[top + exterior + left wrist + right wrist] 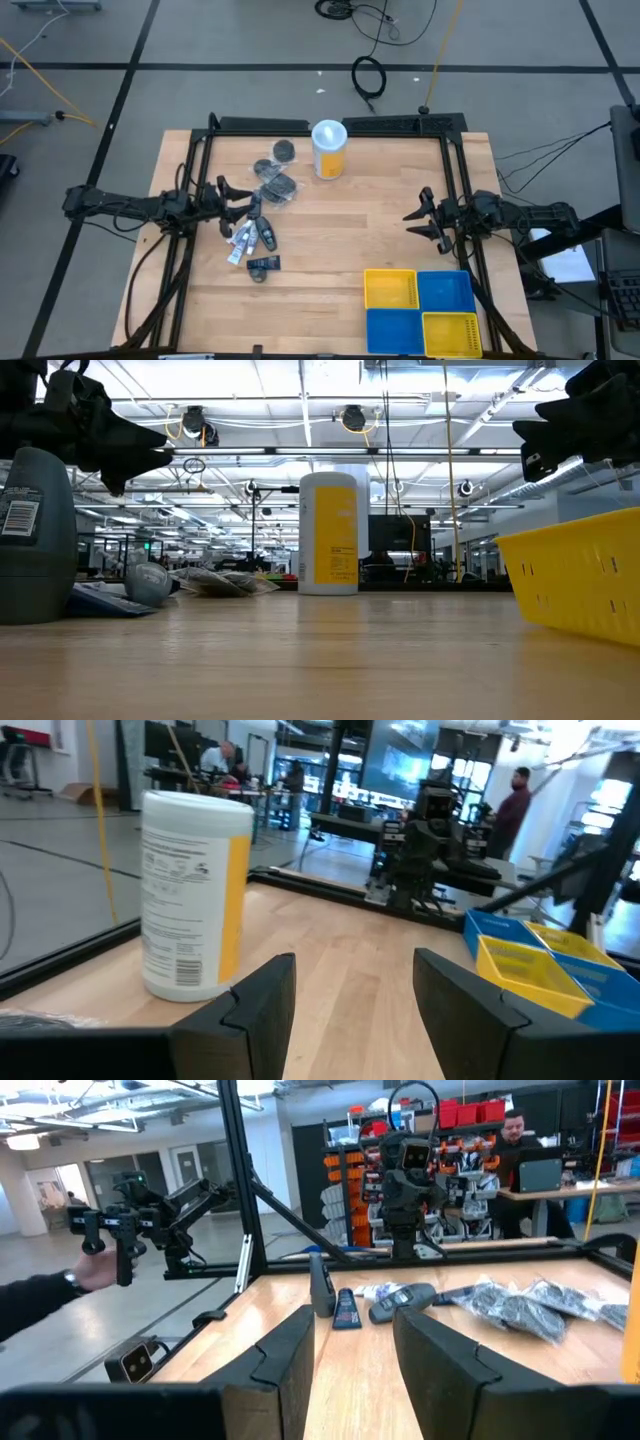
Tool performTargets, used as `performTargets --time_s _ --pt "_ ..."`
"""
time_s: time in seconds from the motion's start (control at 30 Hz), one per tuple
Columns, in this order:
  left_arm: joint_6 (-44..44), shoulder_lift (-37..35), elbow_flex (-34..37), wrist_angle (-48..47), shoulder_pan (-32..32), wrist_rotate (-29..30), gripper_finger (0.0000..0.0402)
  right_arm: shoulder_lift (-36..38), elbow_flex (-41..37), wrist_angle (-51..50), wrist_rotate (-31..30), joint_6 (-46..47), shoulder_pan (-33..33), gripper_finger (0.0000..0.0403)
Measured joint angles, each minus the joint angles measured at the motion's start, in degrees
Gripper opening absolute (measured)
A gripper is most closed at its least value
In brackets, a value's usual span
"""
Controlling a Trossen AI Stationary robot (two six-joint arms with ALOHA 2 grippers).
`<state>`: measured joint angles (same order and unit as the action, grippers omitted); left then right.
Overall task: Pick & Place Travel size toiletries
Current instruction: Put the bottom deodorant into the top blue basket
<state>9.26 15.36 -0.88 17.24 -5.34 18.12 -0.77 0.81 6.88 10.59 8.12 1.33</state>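
Robotics lab, parts shelves (350, 1195), workbenches (400, 825)

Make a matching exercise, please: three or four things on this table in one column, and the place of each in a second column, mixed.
Things:
1. canister
2. toiletries
3. bins
4. right end effector

Places:
A. near edge, on the right arm's side
B. far side, about the middle
C. in front of the left end effector
D. above bare wood on the right side, holding nothing

Pairs: 1-B, 2-C, 3-A, 4-D
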Motion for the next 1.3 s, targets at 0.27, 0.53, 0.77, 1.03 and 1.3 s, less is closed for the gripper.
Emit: performTargets --time_s 0.27,0.53,0.77,1.03,1.3 --pt "0.26 0.01 0.0 2.51 0.02 0.42 0.02 -0.02 -0.01 4.41 0.0 -1.82 0.0 0.013" --pt "0.96 0.01 0.0 3.99 0.05 6.97 0.02 0.01 -0.01 7.28 -0.02 -1.86 -0.01 0.013" --pt "2.63 0.14 -0.19 1.65 1.88 8.37 0.02 0.0 0.0 7.43 -4.7 -1.2 0.01 0.013" --pt "5.21 7.92 -4.44 -4.09 9.43 2.74 0.02 -2.27 0.01 7.08 -9.07 -1.69 0.01 0.013" --pt "13.09 18.02 -10.6 -3.61 9.85 -24.58 0.02 -6.88 0.01 7.03 -9.07 -1.2 0.01 0.013"
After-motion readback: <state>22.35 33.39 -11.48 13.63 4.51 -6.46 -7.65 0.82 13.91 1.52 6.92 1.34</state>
